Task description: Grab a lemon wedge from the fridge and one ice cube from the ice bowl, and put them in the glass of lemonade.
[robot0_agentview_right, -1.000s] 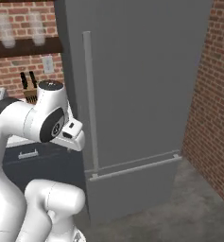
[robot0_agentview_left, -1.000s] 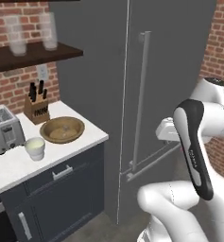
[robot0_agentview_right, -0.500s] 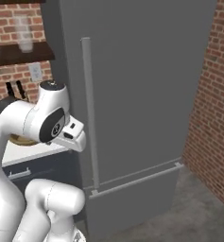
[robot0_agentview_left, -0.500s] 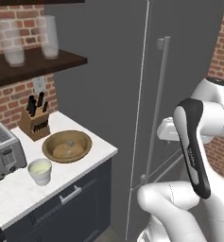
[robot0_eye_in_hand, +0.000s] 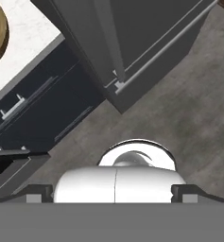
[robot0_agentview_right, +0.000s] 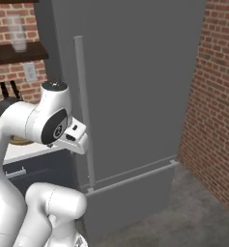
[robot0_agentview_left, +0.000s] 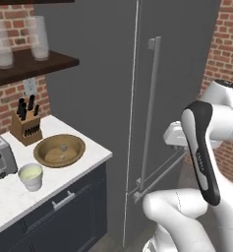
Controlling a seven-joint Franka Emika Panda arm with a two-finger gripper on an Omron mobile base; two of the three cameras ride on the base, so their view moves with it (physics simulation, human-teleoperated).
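Standing before the fridge (robot0_agentview_left: 103, 74), we list what is on hand. Item: fridge, tall and dark grey, door closed, its long vertical bar handle (robot0_agentview_left: 151, 106) running down the front; the lemon wedge must lie inside, so we cannot place it yet. Item: counter (robot0_agentview_left: 12, 194) just left of the fridge, white-topped over dark drawers. Item: ice bowl (robot0_agentview_left: 59, 150), wide, brown and wooden, sitting near the counter's fridge-side end, with a pale lump in it that we take for ice. Item: glass of lemonade (robot0_agentview_left: 31, 176), a small whitish cup of pale yellow liquid, just beside the bowl and nearer us. Item: knife block (robot0_agentview_left: 25, 124) against the brick wall behind the bowl, and two frosted glasses (robot0_agentview_left: 38, 38) on the dark shelf above. Item: our gripper (robot0_agentview_right: 75, 140), folded close to the arm and pointing down at the floor, fingers spread wide and holding nothing. Step in hand, as we judge it: getting into position at the fridge, with nothing fetched so far. Next move calls for raising the hand to the bar handle, closing on it and pulling the door open.
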